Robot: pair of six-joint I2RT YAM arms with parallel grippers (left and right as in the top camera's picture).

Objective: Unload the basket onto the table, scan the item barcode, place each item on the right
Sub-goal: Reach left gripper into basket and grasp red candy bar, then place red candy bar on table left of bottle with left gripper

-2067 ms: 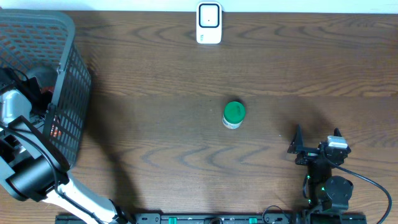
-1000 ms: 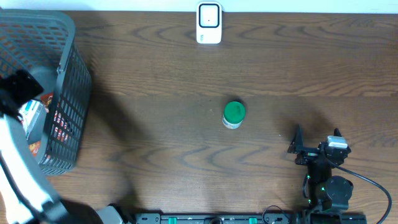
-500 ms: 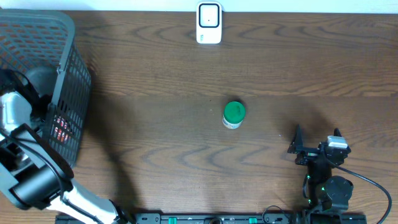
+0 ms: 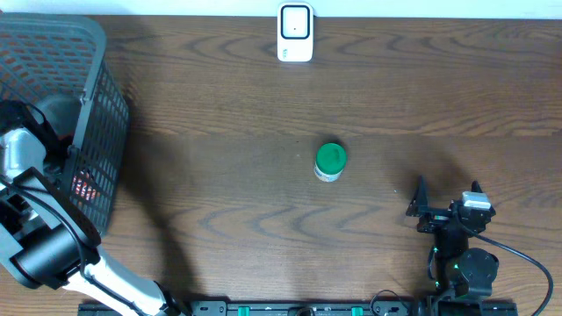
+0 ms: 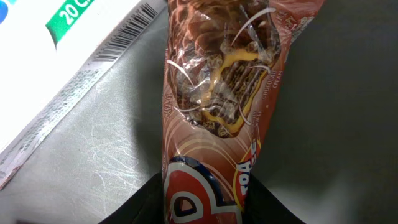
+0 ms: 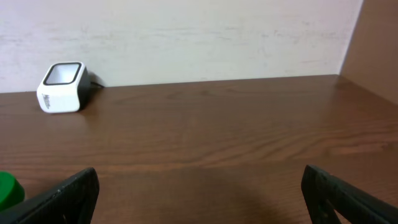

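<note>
Left pincer [image 5: 208, 208] closed on packet [image 5: 217, 93] beside white box [image 5: 56, 68], inside basket [image 4: 92, 79]. Right pincer [image 6: 202, 196] wide open, empty, above bench [image 4: 219, 219].

1. Left arm [image 4: 39, 250]: black housings, a silver-grey cylindrical joint, one white link.
2. Right arm [image 4: 463, 263]: black, with a pale grey block on top and small green lights.
3. Black cable [image 4: 518, 250] looping from it.
4. Right fingers [image 6: 71, 196]: matt black.

basket [image 4: 91, 114]: left end of desk [image 4: 219, 105], left arm inside | snack packet [image 5: 217, 93]: in basket, between the fingers of left tool [image 5: 208, 200], box [image 5: 62, 68] beside it | scanner [image 4: 295, 32]: far edge, middle | jar [image 4: 330, 161]: desk centre | right tool [image 4: 446, 204]: near edge, right of jar
</note>
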